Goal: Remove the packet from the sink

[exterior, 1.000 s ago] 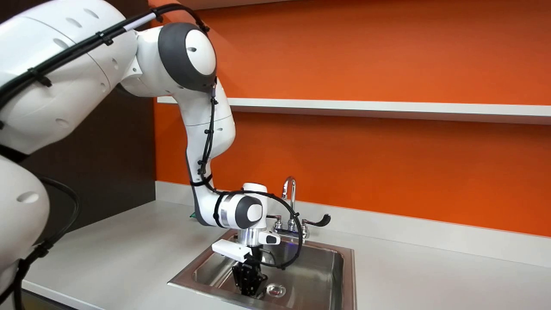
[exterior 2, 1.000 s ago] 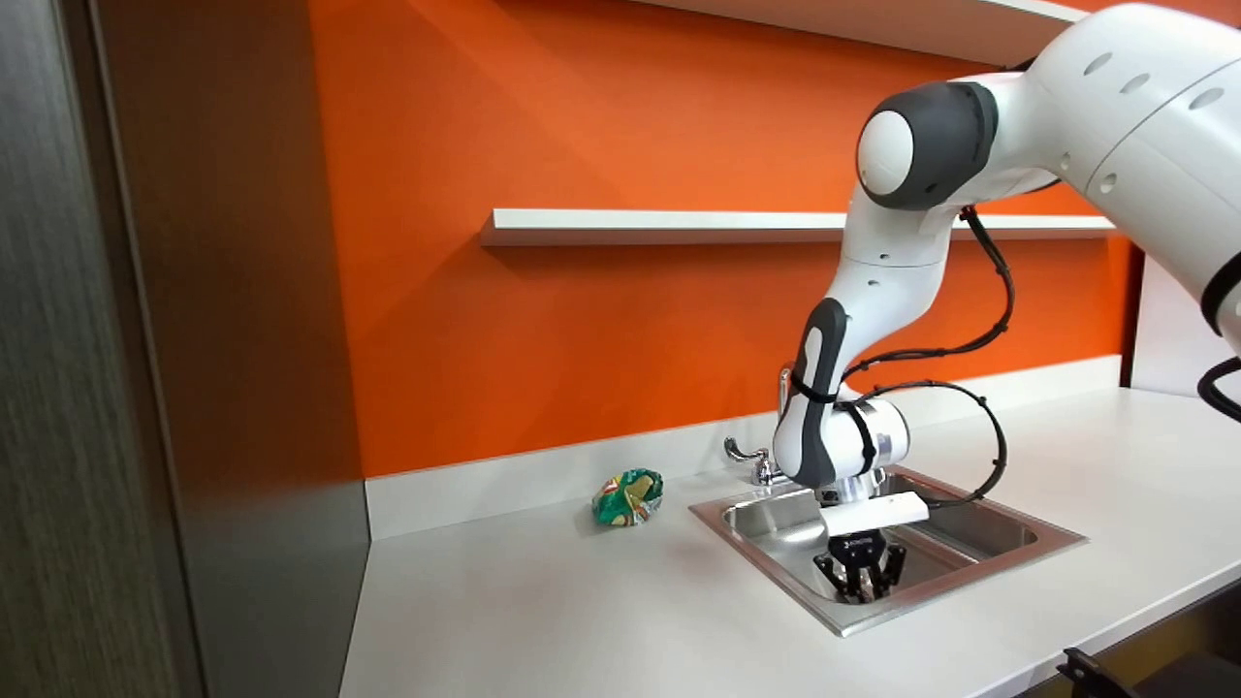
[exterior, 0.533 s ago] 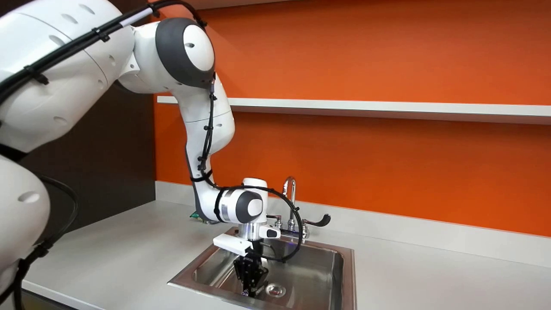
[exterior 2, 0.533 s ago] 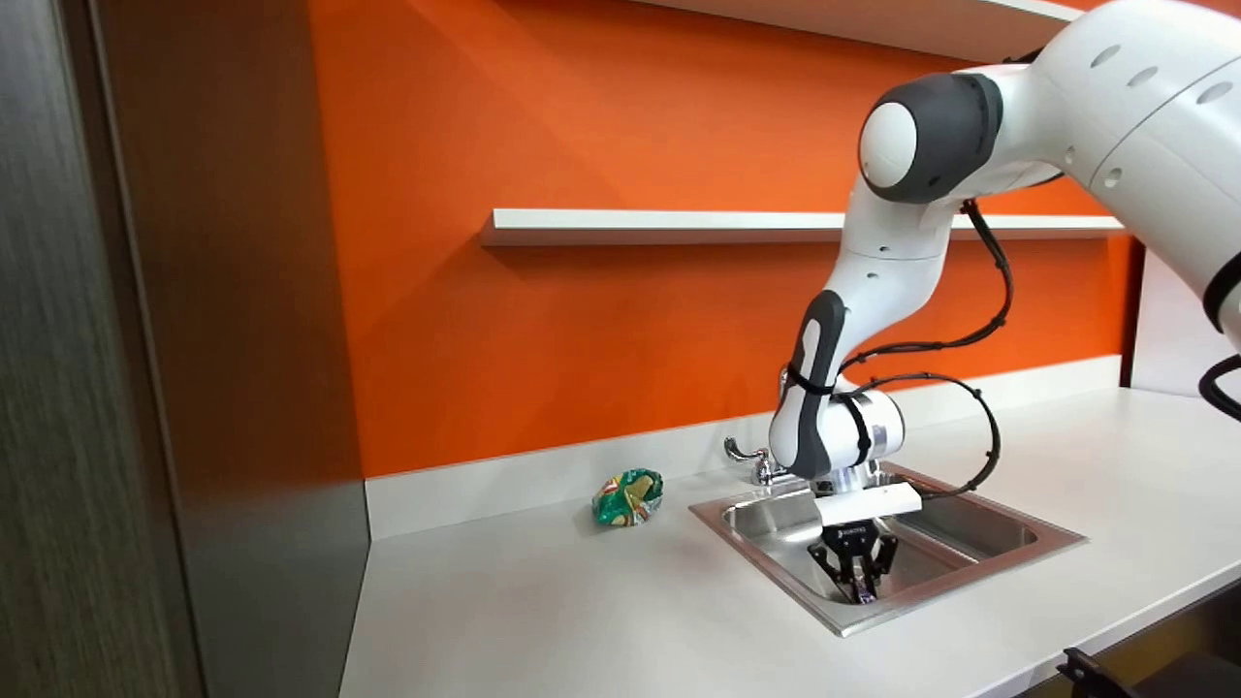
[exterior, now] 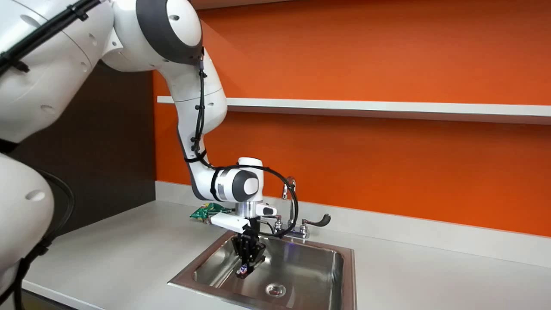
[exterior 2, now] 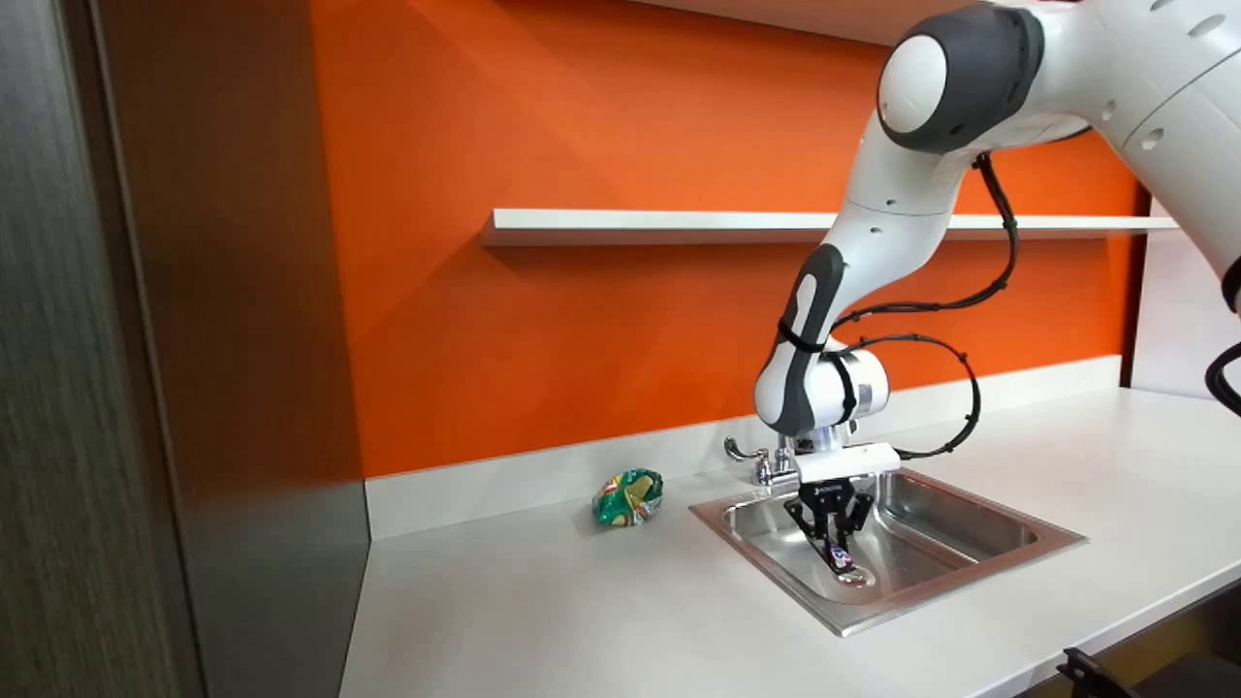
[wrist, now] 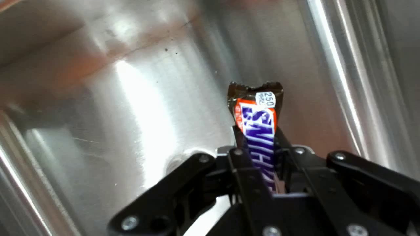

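Note:
The packet (wrist: pixel 259 131) is a small dark-brown candy wrapper with purple and white lettering, a red edge and a white price sticker. My gripper (wrist: pixel 257 141) is shut on it, with a black finger against each long side. The packet's far end sticks out past the fingertips and its near end lies back between the fingers. In both exterior views, the gripper (exterior: pixel 247 270) (exterior 2: pixel 840 566) points down and holds the packet (exterior: pixel 242 270) (exterior 2: pixel 841 557) over the steel floor of the sink (exterior: pixel 348 280) (exterior 2: pixel 766 584), which also fills the wrist view (wrist: pixel 197 75).
The round drain (exterior: pixel 275 290) (exterior 2: pixel 856 578) is near and below the gripper. The chrome faucet with its handles (exterior: pixel 319 221) (exterior 2: pixel 747 452) stands at the sink's back edge. A green crinkled packet (exterior: pixel 207 211) (exterior 2: pixel 628 497) lies on the white counter (exterior 2: pixel 543 601). A white shelf (exterior: pixel 387 106) runs along the orange wall.
My gripper was low in the sink with its fingers wider apart. The fingers have closed on the packet, and the arm has risen with it. More of the sink floor and green packet shows.

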`<state>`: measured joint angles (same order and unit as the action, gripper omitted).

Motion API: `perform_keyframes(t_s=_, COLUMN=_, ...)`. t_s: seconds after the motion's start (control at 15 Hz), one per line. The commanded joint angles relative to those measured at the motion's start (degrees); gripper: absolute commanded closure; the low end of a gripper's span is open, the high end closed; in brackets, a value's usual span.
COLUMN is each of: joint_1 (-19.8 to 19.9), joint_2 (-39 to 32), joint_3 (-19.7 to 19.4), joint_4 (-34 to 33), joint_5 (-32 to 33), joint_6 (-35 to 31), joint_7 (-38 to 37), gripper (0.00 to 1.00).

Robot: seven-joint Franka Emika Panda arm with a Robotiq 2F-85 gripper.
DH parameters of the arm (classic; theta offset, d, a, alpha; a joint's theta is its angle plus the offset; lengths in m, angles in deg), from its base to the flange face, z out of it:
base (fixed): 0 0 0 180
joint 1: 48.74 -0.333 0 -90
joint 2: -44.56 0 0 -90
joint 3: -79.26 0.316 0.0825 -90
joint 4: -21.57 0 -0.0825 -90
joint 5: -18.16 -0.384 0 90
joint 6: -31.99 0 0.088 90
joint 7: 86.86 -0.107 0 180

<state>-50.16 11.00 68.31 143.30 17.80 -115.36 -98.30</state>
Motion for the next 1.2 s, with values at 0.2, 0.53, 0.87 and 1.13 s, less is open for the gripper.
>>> perform_keyframes(t_s=0.2, joint_1=-1.1, joint_2=11.7, joint_3=1.0, joint_4=7.4, joint_5=1.8, joint_6=3.5, joint_7=-1.6, gripper=0.94)
perform_keyframes(t_s=0.53, joint_1=-2.7, joint_2=17.0, joint_3=2.3, joint_4=11.5, joint_5=4.2, joint_6=4.5, joint_7=-2.0, gripper=0.94)
perform_keyframes(t_s=0.87, joint_1=-6.0, joint_2=18.3, joint_3=5.0, joint_4=12.6, joint_5=9.4, joint_6=6.5, joint_7=-3.1, gripper=0.94)
perform_keyframes(t_s=1.13, joint_1=-9.0, joint_2=16.8, joint_3=8.2, joint_4=11.5, joint_5=12.4, joint_6=7.6, joint_7=-3.2, gripper=0.94)
